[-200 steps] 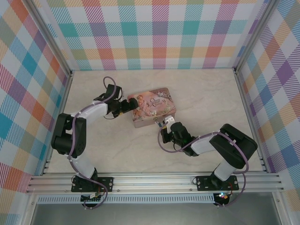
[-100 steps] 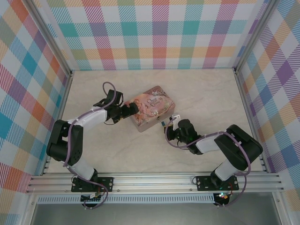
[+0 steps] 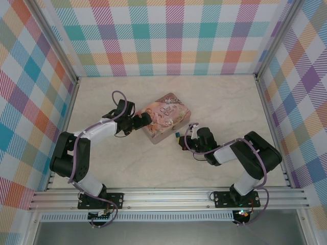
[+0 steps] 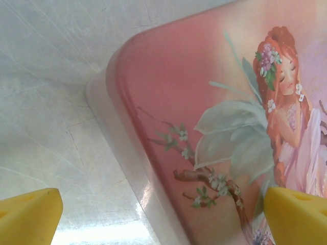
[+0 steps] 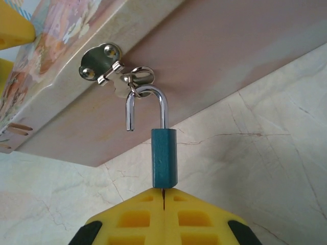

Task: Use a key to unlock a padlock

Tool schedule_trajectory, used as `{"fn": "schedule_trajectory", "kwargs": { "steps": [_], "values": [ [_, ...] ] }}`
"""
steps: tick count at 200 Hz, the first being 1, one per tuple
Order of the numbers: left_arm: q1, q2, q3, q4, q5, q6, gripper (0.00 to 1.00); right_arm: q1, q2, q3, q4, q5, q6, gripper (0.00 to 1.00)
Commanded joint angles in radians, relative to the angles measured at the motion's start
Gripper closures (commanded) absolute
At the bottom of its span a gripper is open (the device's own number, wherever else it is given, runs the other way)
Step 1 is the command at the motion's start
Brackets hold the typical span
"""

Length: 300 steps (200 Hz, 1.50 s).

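1. Your right gripper [image 5: 163, 193] is closed, its pads pressed together right against the end of the padlock [image 5: 163, 158]. You cannot tell whether the key sits between them.
2. The padlock's shackle [image 5: 164, 109] has one leg free of the blue body and is hooked at the hasp [image 5: 99, 61] on the near side of the pink tin [image 3: 166, 116].
3. The tin's lid is down, so its contents are hidden. Your left gripper [image 3: 140, 121] stands wide open astride the tin's left corner.
4. Beyond the tin, bare surface [image 3: 230, 97] runs to the checked back wall [image 3: 168, 35].
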<state>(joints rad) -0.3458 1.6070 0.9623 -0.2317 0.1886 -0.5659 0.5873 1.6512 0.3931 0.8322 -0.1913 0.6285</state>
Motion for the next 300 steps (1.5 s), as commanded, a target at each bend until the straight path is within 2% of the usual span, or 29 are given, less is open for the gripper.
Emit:
{"fn": "schedule_trajectory", "kwargs": {
  "steps": [1, 52, 84, 121, 147, 177, 216, 235, 300],
  "values": [
    [-0.019, 0.005, -0.05, -0.126, -0.029, 0.007, 0.0, -0.015, 0.01, 0.021, 0.02, -0.012, 0.037, 1.0],
    [-0.021, -0.012, -0.057, -0.131, -0.038, 0.004, 0.0, -0.022, -0.065, -0.004, -0.103, 0.023, -0.043, 0.76],
    [-0.022, -0.029, -0.056, -0.138, -0.039, 0.005, 0.0, -0.048, -0.143, -0.039, -0.158, 0.024, -0.091, 0.65],
    [-0.028, -0.052, -0.057, -0.148, -0.043, 0.003, 0.0, -0.076, -0.207, -0.033, -0.163, -0.072, -0.138, 0.5],
    [-0.036, -0.069, -0.066, -0.147, -0.047, -0.005, 0.0, -0.094, -0.173, 0.026, -0.178, -0.176, -0.104, 0.48],
    [-0.042, -0.077, -0.078, -0.144, -0.055, -0.015, 0.0, -0.102, -0.061, 0.056, -0.034, -0.269, -0.02, 0.49],
    [-0.042, -0.079, -0.089, -0.143, -0.061, -0.019, 0.0, -0.137, 0.107, 0.034, 0.283, -0.297, 0.1, 0.51],
    [-0.042, -0.079, -0.088, -0.144, -0.061, -0.019, 0.0, -0.161, 0.171, 0.037, 0.394, -0.336, 0.133, 0.48],
    [-0.042, -0.073, -0.071, -0.149, -0.055, -0.019, 0.0, -0.165, 0.276, 0.113, 0.475, -0.413, 0.157, 0.34]
  ]
}}
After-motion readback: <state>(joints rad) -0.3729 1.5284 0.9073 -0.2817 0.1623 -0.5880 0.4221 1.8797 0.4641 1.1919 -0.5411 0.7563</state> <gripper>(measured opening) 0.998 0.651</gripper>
